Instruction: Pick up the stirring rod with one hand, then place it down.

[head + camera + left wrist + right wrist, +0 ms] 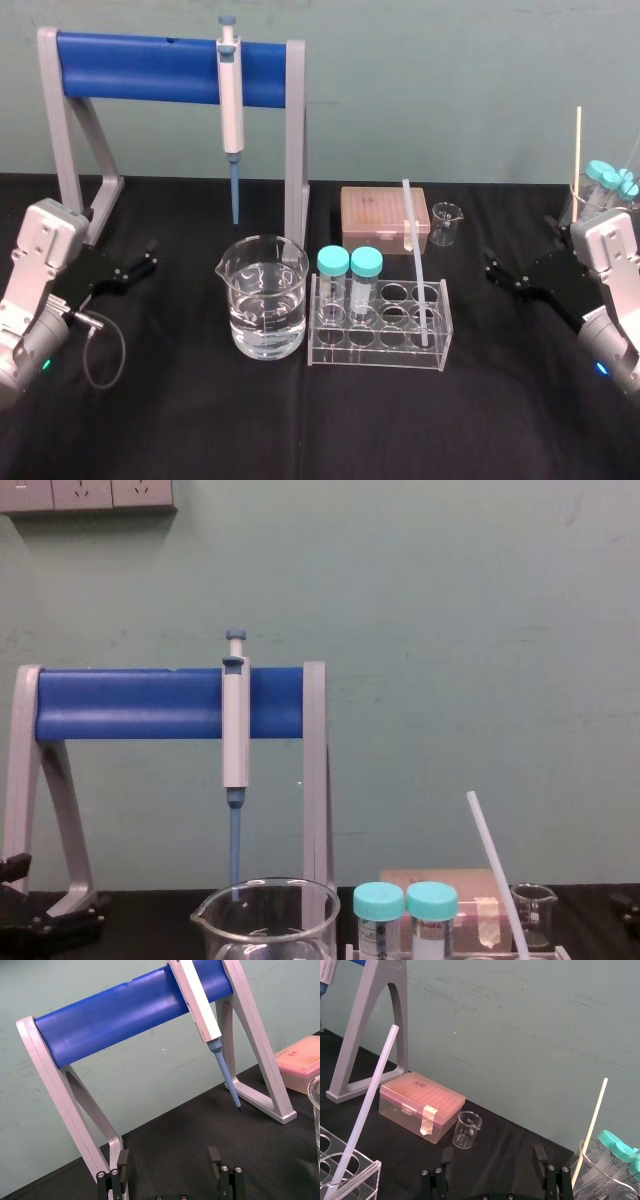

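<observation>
You'll find the stirring rod [418, 265] standing tilted in the clear rack [375, 352] at the middle of the black surface [300, 430]. Its lower end sits in a well at the rack's right end and its upper end leans back toward the pink tip box [383, 216]. Nothing grips it. Your left end effector [150, 257] hangs low over the surface well to the left, near the foot of the pipette stand [70, 150], with its fingers spread apart and nothing between them. Your right end effector [492, 265] hovers to the right of the rack, apart from it, with its fingers likewise spread and empty. Two teal-capped tubes [348, 265] stand in the rack's left wells, just beside a large beaker [263, 300] of water.
</observation>
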